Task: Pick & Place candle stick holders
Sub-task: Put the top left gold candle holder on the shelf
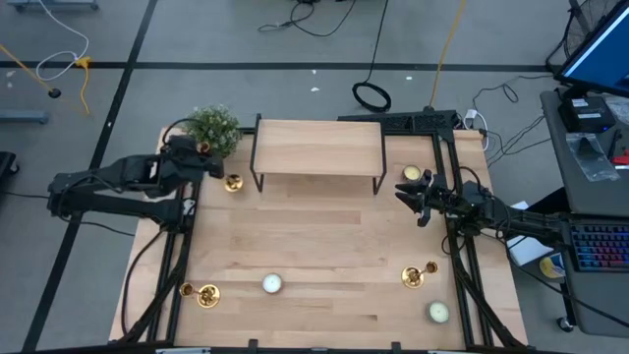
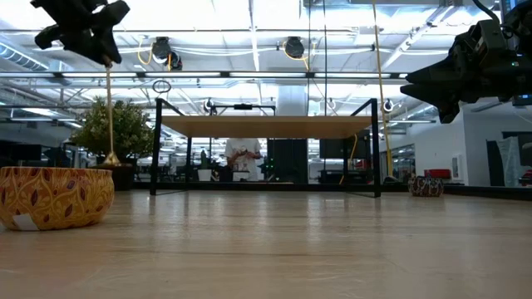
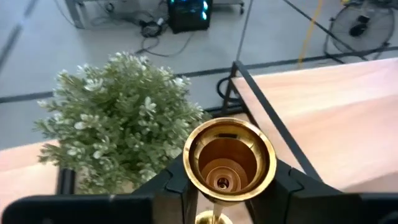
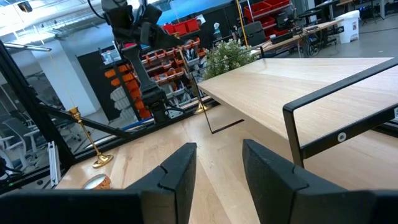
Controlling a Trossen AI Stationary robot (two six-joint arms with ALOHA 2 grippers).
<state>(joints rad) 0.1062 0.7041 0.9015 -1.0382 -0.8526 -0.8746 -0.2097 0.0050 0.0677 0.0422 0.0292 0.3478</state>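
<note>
Brass gleams on the tall candle stick holder (image 3: 229,163), a thin stem under a round polished cup, gripped just below that cup by the left hand (image 3: 230,186) at the desk's (image 1: 314,251) back left. Its flared base (image 1: 233,183) hangs above the pale wood grain beside a bushy green plant (image 1: 213,128). A wooden shelf on black metal legs (image 1: 318,152) stands just right of it. Two more gold holders, one front left (image 1: 206,294) and one front right (image 1: 415,276), stand among short candles (image 1: 271,284). The right hand (image 4: 217,168) hovers near the shelf's right end, fingers apart and empty.
</note>
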